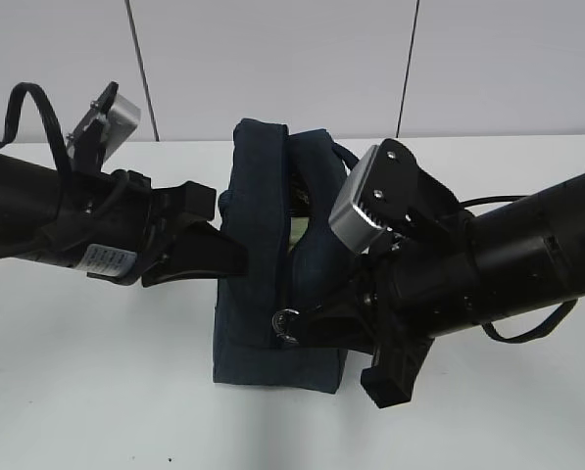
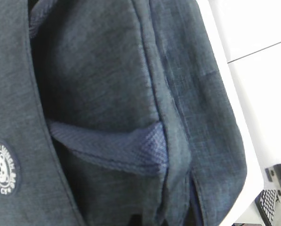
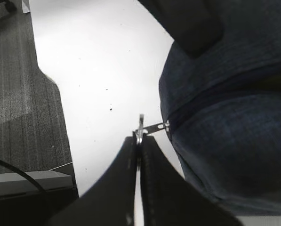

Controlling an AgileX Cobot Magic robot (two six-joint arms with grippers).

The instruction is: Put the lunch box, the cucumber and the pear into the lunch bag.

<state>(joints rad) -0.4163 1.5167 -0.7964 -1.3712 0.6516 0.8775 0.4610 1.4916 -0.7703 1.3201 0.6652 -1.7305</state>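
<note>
The navy lunch bag (image 1: 258,245) stands upright mid-table and fills the left wrist view (image 2: 107,70), where its padded handle (image 2: 116,146) and round logo patch (image 2: 1,167) show. My right gripper (image 1: 290,328) is shut on the silver ring pull (image 3: 140,126) low on the bag's front, at the end of the zipper (image 3: 187,106). My left gripper (image 1: 228,230) is at the bag's left side, its fingers closed. A pale green sliver (image 1: 296,231), seemingly the lunch box, shows in the bag's gap. The cucumber and pear are hidden.
The white table (image 1: 96,392) surrounds the bag. In the right wrist view the table's edge (image 3: 60,94) drops to grey carpet (image 3: 18,80) on the left. The right arm's wrist camera (image 1: 370,201) sits close beside the bag.
</note>
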